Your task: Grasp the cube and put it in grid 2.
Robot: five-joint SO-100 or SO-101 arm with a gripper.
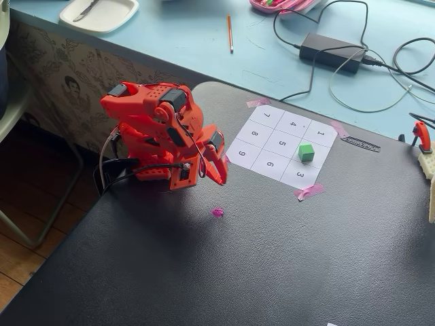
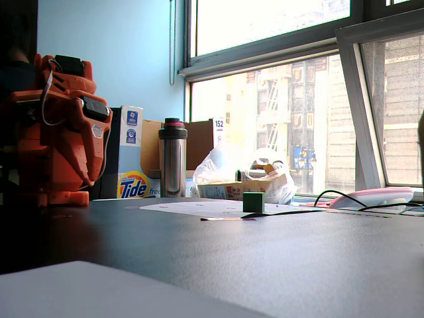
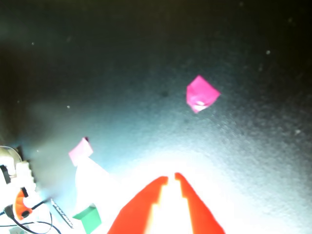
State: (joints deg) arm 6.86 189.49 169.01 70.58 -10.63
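Note:
The green cube (image 1: 306, 152) stands on the numbered sheet (image 1: 268, 142), on the cell between the squares printed 1 and 3, and covers that cell's digit. It also shows in a fixed view (image 2: 253, 201) and at the lower left of the wrist view (image 3: 87, 219). My orange gripper (image 1: 221, 175) hangs folded against the arm, left of the sheet and well apart from the cube. In the wrist view the gripper (image 3: 170, 176) has its fingertips nearly touching, with nothing between them.
A tiny pink dot (image 1: 217, 212) lies on the black mat below the gripper, also in the wrist view (image 3: 201, 93). Pink tape (image 1: 309, 191) holds the sheet's corners. A power adapter (image 1: 333, 51) with cables lies behind. A steel bottle (image 2: 173, 159) stands far back.

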